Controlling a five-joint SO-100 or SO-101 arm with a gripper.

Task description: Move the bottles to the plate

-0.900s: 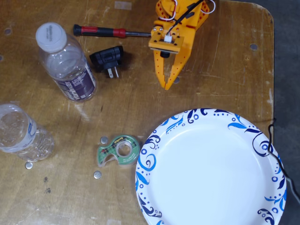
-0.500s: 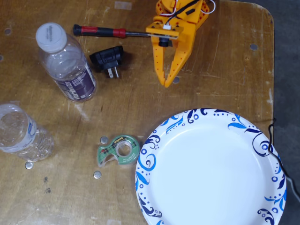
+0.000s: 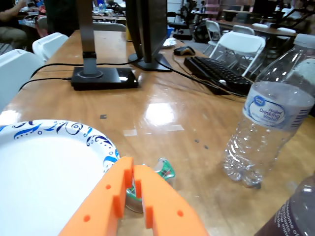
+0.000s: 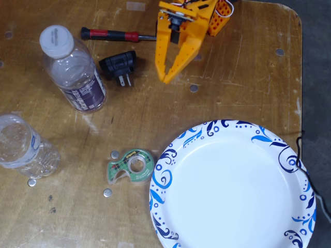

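Bottles wait untouched as the orange gripper (image 4: 162,77) hangs near the table's far edge in the fixed view, its jaws nearly together and holding nothing. In the wrist view the gripper (image 3: 133,173) shows only a thin slit between the fingers. Just beside it in the fixed view lie a black plug (image 4: 119,66) and a red-handled screwdriver (image 4: 116,35). Further left stands the purple-label bottle (image 4: 72,70), upright, its white cap toward the camera and its long axis vertical. The pale-label bottle (image 4: 23,147) stands at the left edge, well apart from the gripper, also upright in the wrist view (image 3: 268,123). A tape dispenser (image 4: 130,166) sits between the bottles and the plate (image 4: 170,155), just beside its rim. The plate is bare.

Judged from here, the jaws need to spread wide before reaching either bottle; a narrow opening would likely shove the bottle over. The thin crinkly plastic may buckle or slip under a squeeze. A sweep toward the purple-label bottle could also catch the plug or screwdriver, and the tape dispenser lies near the path back to the plate.
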